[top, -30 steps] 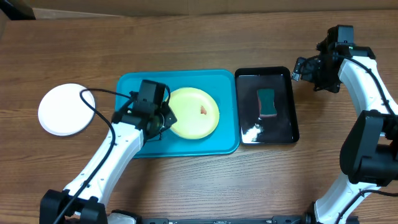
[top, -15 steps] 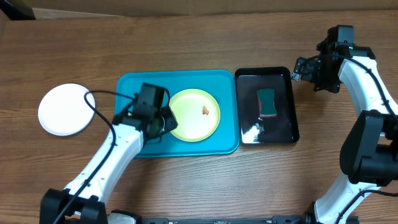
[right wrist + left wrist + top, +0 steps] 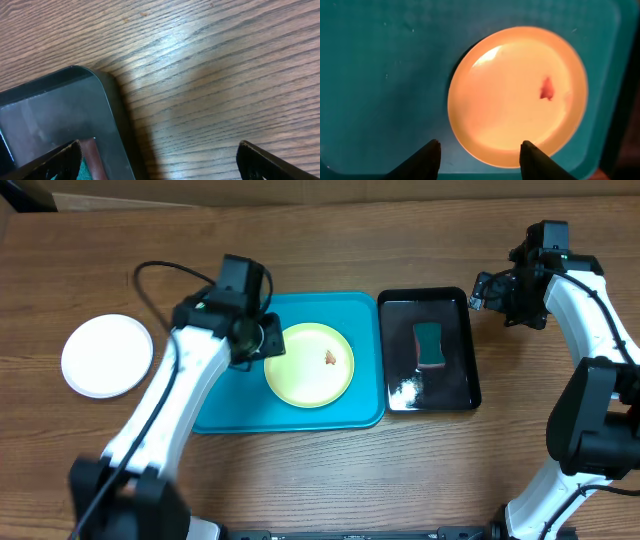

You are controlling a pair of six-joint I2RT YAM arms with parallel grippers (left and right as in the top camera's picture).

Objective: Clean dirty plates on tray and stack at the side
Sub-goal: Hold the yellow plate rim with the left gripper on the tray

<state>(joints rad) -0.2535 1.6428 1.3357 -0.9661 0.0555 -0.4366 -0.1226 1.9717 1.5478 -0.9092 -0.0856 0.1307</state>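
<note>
Left arm has swung away from the near edge toward the far-left side of the turquoise tray [image 3: 215,415]; its left hand [image 3: 480,145] now hangs above the left rim of the yellow-green plate [image 3: 310,364], fingers moderately apart and holding nothing; the plate lies flat in the middle of the tray, settled a touch nearer than before, with its reddish smear [image 3: 547,89] right of centre and not yet wiped. The white plate [image 3: 107,356] rests on the bench [image 3: 300,480] well to the left, apart from the tray; no third plate shows. The right hand [image 3: 159,145] hovers off the far-right corner of the black tray [image 3: 400,315], spread wide and empty, and has not shifted; the green sponge [image 3: 430,343] lies untouched inside.

The step looks like wiping this plate; it would go best with the right hand taking the sponge squarely across its narrow width, while the left pins the plate's left rim; light plastic on a smooth tray may well skate under a sideways stroke, so short strokes toward the pinned side seem safest.
</note>
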